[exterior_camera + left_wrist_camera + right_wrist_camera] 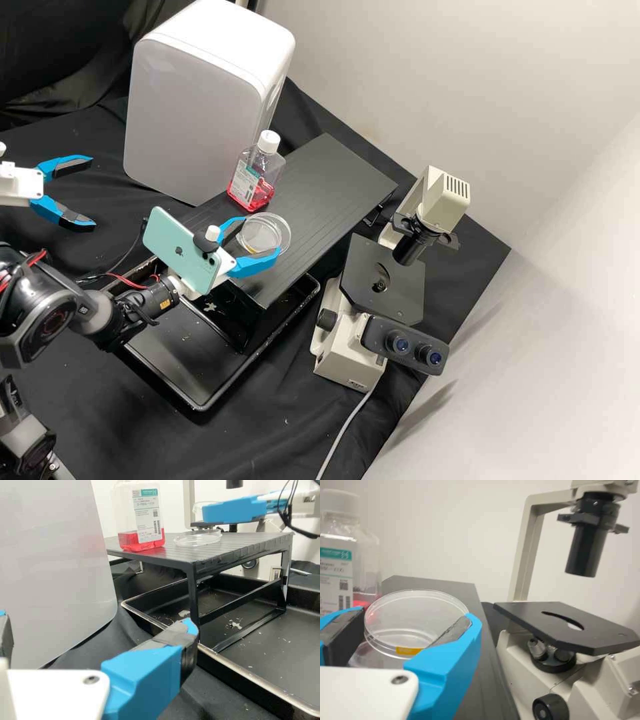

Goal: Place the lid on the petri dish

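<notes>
Culture flask (255,175): red liquid in its lower part. Petri dish (197,539) lies flat on the raised black rack (333,180); contents indiscernible. Lid (415,617) is held level above it, right gripper (410,624) fingers clamped on its rim, near edge visible. Left gripper (87,192) fingers apart, well away.

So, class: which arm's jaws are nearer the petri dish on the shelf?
Right. The right gripper hangs just above the petri dish, jaws shut on the lid; the left gripper sits well away, beside the white box.
</notes>
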`<state>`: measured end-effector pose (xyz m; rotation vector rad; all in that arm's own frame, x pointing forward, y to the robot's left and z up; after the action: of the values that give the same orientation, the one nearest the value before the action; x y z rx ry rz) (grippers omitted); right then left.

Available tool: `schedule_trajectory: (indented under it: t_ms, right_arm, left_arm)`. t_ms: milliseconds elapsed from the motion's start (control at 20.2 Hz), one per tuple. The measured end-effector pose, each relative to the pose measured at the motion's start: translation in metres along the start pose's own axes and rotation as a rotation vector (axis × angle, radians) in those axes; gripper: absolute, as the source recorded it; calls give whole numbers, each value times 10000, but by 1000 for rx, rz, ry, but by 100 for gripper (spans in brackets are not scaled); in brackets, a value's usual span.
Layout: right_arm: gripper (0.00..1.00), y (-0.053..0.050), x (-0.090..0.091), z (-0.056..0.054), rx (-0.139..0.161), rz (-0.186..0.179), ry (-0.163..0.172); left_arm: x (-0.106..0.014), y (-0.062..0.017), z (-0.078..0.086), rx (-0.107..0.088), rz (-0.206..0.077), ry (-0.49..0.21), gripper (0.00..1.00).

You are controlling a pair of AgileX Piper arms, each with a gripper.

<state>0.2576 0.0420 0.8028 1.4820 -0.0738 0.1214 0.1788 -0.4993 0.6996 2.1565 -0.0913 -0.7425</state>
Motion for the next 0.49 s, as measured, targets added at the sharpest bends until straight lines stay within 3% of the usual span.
schedule_trajectory:
  t_ms: [297,495]
  right_arm:
    - [0,17,2,-23,4,8,7]
    - [0,-79,55,-96,8,-21,34]
  left_arm:
    - [0,0,0,0,0,0,100]
    - [0,0,0,0,0,0,100]
